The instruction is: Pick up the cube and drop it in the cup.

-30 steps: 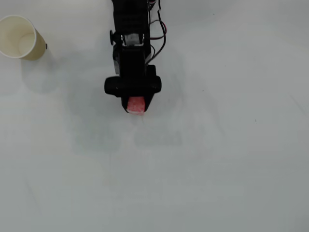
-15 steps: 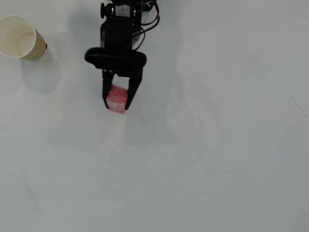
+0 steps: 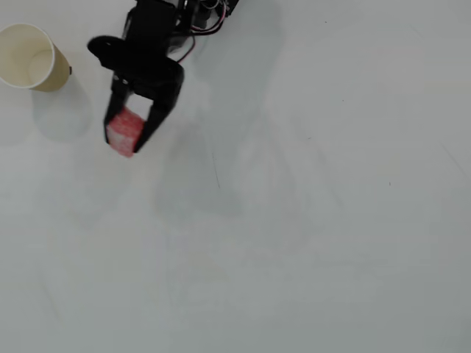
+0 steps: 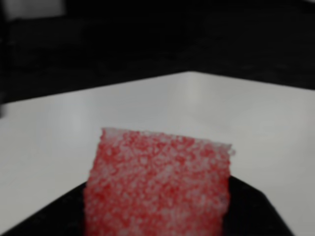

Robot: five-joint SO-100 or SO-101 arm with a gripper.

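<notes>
In the overhead view my black gripper (image 3: 126, 140) is shut on the red-pink speckled cube (image 3: 124, 131), which sits between the two fingertips at the upper left of the white table. The cube seems lifted off the surface. The cream-white cup (image 3: 29, 57) stands upright at the far upper left, apart from the gripper and to its left. In the wrist view the cube (image 4: 157, 184) fills the lower middle, held against the black jaw, with the table's far corner behind it. The cup is out of the wrist view.
The white table (image 3: 309, 220) stretches to the right and below the gripper. The arm's black body and wires (image 3: 199, 15) sit at the top edge. In the wrist view a dark background (image 4: 157, 34) lies beyond the table's edge.
</notes>
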